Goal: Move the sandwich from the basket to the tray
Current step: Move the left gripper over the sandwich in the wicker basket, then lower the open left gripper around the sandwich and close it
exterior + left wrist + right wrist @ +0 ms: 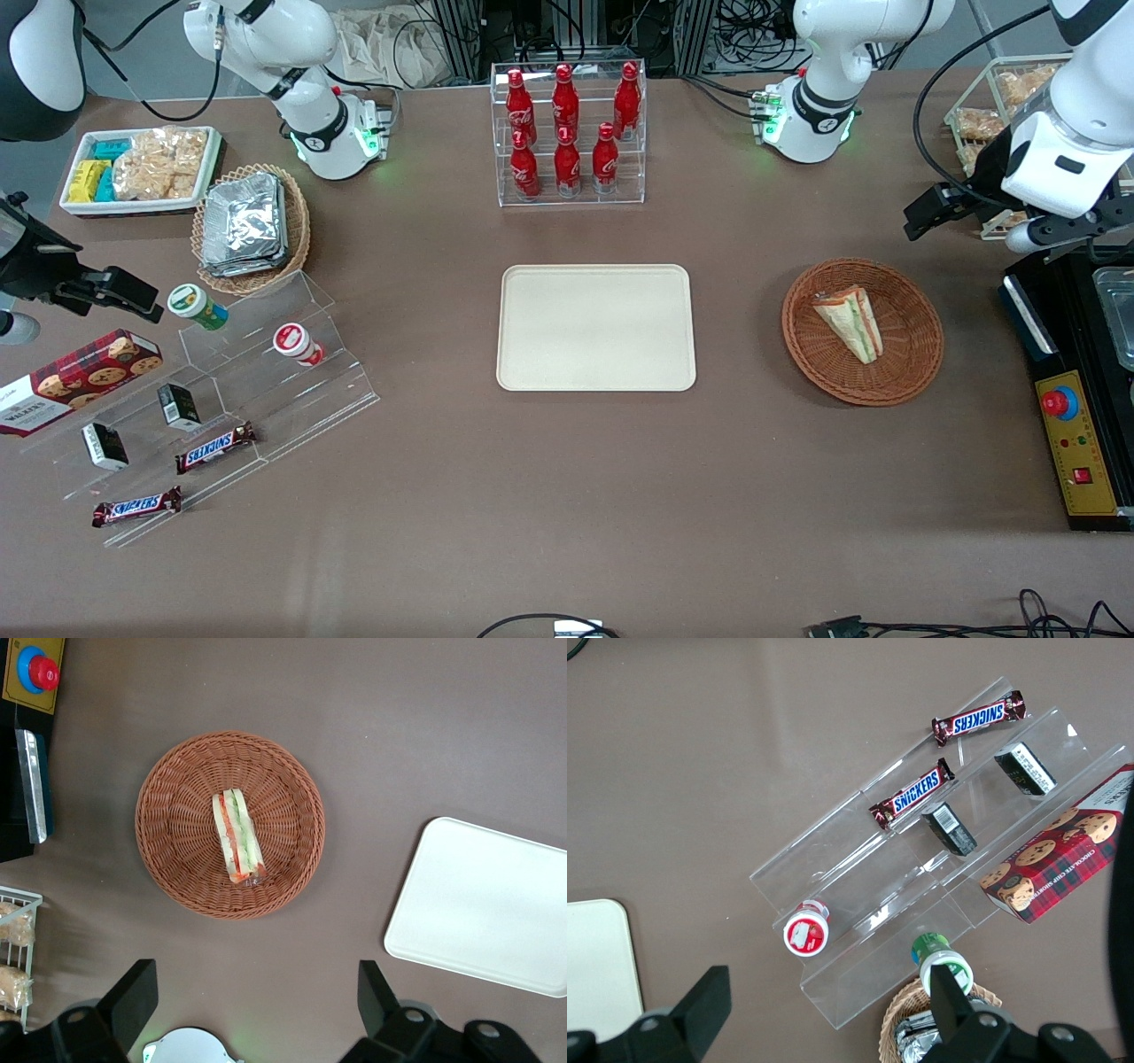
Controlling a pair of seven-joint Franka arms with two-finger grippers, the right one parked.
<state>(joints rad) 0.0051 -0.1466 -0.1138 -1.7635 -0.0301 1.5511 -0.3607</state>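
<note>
In the front view, the pale triangular sandwich wedge (850,322) is seen lying in the round reddish-brown wicker basket (912,354), beside the flat cream rectangular tray (595,328); the left arm's black gripper (930,209) is held above the table, apart from the basket. In the left wrist view, the fingers (131,1001) are spread wide and empty, with the sandwich well clear of them.

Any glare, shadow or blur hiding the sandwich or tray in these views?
Front view: even light, triangular sandwich wedge in the reddish-brown wicker basket sharp, cream rectangular tray glare-free. Left wrist view: sandwich crisp, tray brightly lit; open left gripper, high above the table, looks dark.
</note>
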